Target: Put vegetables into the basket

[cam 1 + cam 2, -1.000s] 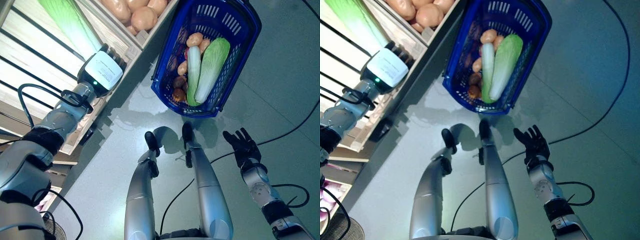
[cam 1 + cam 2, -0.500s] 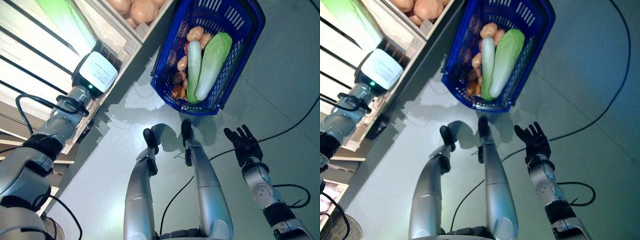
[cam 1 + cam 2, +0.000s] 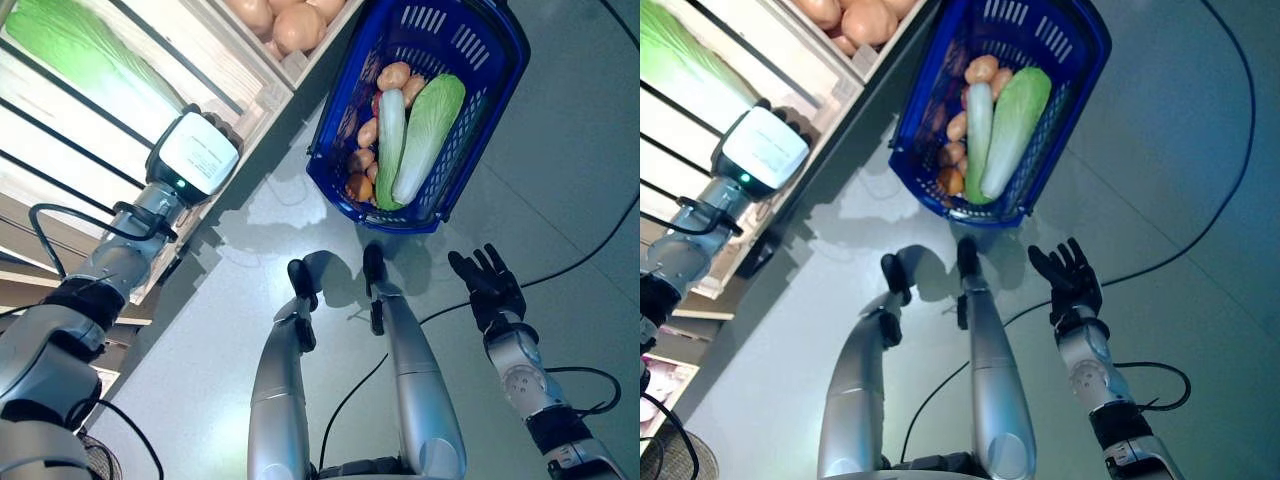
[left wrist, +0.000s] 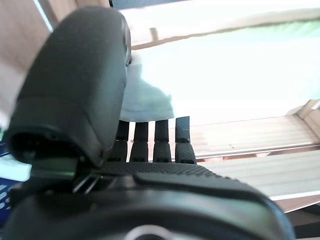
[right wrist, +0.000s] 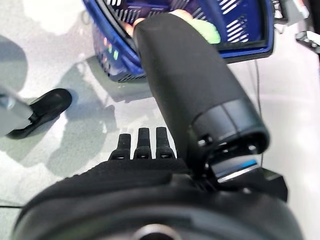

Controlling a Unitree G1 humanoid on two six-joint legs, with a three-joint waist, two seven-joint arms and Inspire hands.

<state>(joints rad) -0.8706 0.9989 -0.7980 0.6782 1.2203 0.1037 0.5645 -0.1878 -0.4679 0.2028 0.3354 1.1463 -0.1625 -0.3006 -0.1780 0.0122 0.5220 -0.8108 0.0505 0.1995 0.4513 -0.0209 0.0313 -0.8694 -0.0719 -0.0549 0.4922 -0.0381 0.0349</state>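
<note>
Left eye view: blue basket (image 3: 350,120) on floor, already holding a cabbage (image 3: 430,135), a white radish (image 3: 390,145) and small potatoes (image 3: 366,132). Left hand (image 3: 200,145), well left of basket, reaching at wooden shelf (image 3: 265,95), fingers half closed, holding nothing. Right hand (image 3: 488,285) below basket, fingers spread, empty.

Blue basket (image 3: 1065,40) on the floor: holds a napa cabbage (image 3: 1018,125), a white radish (image 3: 979,130) and small round vegetables. Right hand (image 3: 1068,282) near it, fingers spread; left hand (image 3: 768,148) well apart at the wooden shelf (image 3: 790,45).
</note>
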